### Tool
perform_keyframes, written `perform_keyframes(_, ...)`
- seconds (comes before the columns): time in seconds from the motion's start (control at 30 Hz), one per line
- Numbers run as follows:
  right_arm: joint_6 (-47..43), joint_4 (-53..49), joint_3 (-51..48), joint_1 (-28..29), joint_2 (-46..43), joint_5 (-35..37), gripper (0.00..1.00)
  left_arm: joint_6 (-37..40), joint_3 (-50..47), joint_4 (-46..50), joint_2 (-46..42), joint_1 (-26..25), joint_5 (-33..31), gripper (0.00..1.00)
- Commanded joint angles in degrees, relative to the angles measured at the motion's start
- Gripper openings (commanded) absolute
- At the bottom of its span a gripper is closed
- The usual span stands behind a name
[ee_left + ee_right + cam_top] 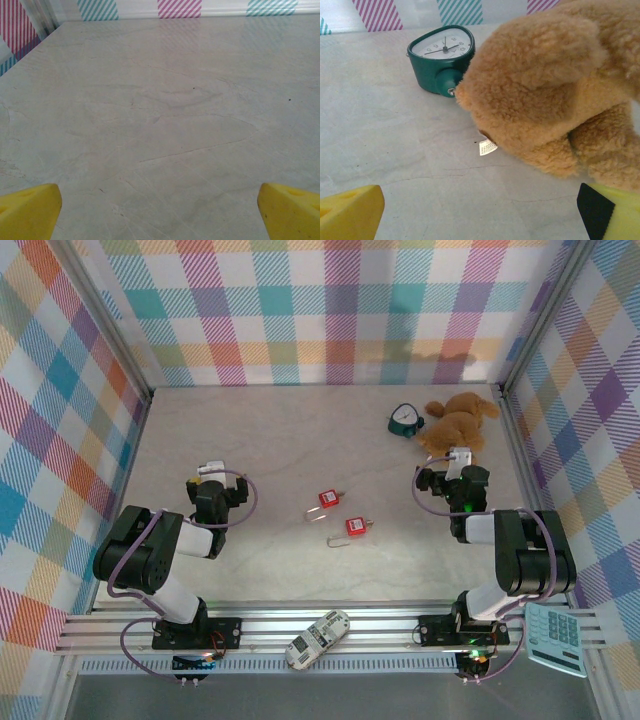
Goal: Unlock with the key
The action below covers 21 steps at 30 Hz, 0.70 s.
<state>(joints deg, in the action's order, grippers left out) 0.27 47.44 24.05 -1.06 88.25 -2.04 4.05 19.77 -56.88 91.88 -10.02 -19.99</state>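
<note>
Left gripper (pixel 159 214) and right gripper (pixel 480 212) gape wide, empty. Shaggy brown plush toy (pixel 555 95) just ahead of the right gripper, dark-green alarm clock (pixel 441 59) beside it. Two small red padlocks (pixel 327 499) lie between the grippers; nearer padlock (pixel 354 527) lies crosswise, shackle leftward.

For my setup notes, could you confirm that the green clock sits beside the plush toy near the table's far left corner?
Not quite: the green clock sits beside the plush toy near the far right corner, not the left, as the top external view shows.
</note>
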Motion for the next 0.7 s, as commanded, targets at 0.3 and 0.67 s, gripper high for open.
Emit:
perform_keyframes(0.3,0.9,-0.7,-0.2,0.2,-0.4,-1.4,0.99,-0.7,0.3,-0.2,-0.9,0.8,0.3,1.0)
perform_keyframes(0.67,0.9,-0.7,-0.2,0.2,-0.4,-1.4,0.99,-1.4,1.1,1.2,-0.9,0.9,-0.4,1.0)
